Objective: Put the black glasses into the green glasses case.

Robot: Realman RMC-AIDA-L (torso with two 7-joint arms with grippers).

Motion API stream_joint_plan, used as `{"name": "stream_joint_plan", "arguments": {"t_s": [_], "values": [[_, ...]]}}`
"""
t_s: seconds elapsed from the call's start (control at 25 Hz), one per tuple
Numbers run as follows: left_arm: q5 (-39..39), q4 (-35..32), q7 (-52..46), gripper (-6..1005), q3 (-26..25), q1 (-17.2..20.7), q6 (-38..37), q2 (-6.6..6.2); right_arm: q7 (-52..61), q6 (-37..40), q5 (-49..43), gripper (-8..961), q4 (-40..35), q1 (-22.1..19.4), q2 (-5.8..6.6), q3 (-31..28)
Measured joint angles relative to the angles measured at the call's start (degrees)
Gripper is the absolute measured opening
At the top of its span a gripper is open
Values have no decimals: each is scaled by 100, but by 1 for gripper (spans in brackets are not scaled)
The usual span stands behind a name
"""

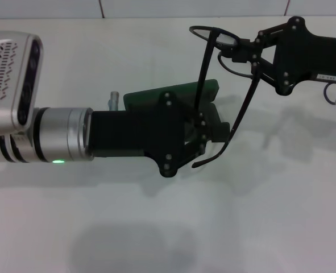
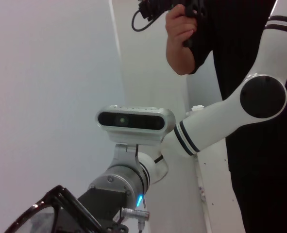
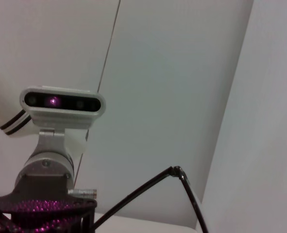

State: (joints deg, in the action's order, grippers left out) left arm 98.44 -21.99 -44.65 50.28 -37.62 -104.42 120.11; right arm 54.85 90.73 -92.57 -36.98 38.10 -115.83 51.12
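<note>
Your right tool (image 1: 236,48) is reaching in from the far right of the head view and is pinching the black glasses (image 1: 216,85) at the frame front, its fingers clamped together on the rim by the lens. The glasses are hanging in the air above the white worktop (image 1: 270,216), with both long temple arms sweeping down toward you and their curved tips dangling just past the near edge of the green glasses case (image 1: 173,96). Your left tool (image 1: 210,133) is stretching in from the left over that case and is hiding most of it, so only the far green edge is showing; this tool is together, but I cannot tell whether it is touching the case. In the left wrist view, a person's hand (image 2: 179,36) is gripping a black controller behind the robot.
</note>
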Motion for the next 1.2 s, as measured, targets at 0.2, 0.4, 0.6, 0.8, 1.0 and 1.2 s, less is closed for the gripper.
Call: {"name": "stream_joint_plan", "arguments": {"t_s": [0.2, 0.4, 0.6, 0.8, 1.0, 1.2], "values": [[-57, 124, 0, 2, 9, -104, 1, 4, -11, 27, 46, 65, 207, 89, -3, 3], [-59, 130, -4, 3, 0, -107, -27, 0, -23, -147, 49, 65, 216, 64, 4, -36], [-71, 95, -40, 3, -32, 15, -61, -35, -25, -363, 60, 65, 142, -64, 41, -221], [-76, 90, -72, 3, -45, 157, -8, -54, 46, -336, 313, 65, 94, -211, 45, -831], [-50, 107, -143, 4, -32, 231, 32, -57, 549, -82, 1194, 65, 103, -353, 52, -932], [-18, 157, -149, 4, -6, 203, 119, -38, 1118, 424, 1459, 65, 214, -212, 39, -879]]}}
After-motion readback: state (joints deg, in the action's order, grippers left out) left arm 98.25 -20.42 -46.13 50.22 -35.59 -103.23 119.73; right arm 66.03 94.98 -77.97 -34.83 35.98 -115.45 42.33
